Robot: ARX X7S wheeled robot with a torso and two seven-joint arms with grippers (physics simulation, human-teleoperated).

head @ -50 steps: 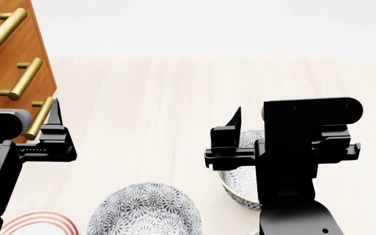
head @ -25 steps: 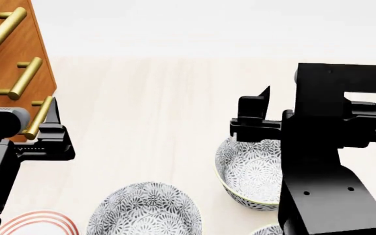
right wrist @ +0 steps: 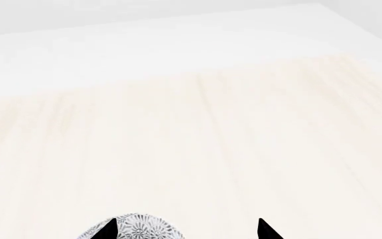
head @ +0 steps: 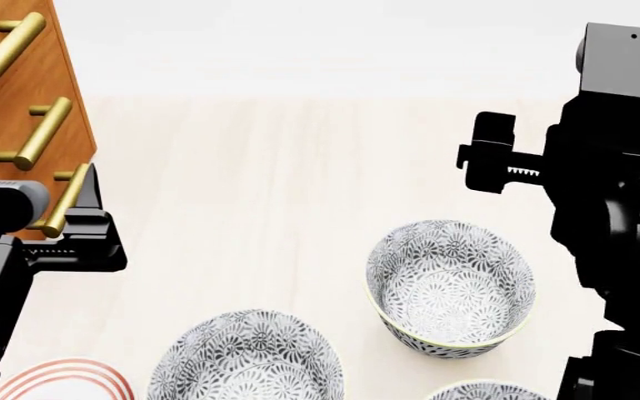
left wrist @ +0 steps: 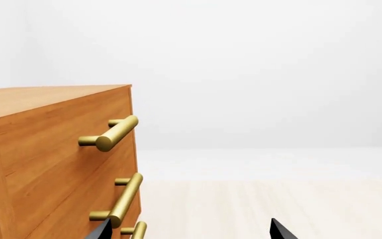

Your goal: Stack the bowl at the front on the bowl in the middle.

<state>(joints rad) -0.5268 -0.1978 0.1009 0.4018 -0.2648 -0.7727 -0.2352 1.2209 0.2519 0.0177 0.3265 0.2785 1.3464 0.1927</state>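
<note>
Three alike floral-print bowls show in the head view. A sliver of the nearest, the bowl at the front [head: 487,391], sits at the bottom edge beside my right arm. One bowl [head: 450,287] stands farther back and another [head: 247,357] to the left; I cannot tell which is the bowl in the middle. My right gripper [head: 507,167] hangs high above and beyond the farther bowl, touching nothing. Its wrist view shows the gripper [right wrist: 187,231] open, with a bowl's edge [right wrist: 138,228] low between the tips. My left gripper [head: 81,221] [left wrist: 189,233] is open and empty beside the cabinet.
A wooden drawer cabinet [head: 14,92] [left wrist: 51,154] with brass bar handles [left wrist: 111,134] stands at the left, close to my left gripper. A white plate with red rings [head: 64,379] lies at the bottom left. The pale wooden tabletop [head: 276,183] stretches toward the back.
My right arm has risen and swung to the right, away from over the farther bowl, which now shows whole. The left arm and the bowls have not moved.
</note>
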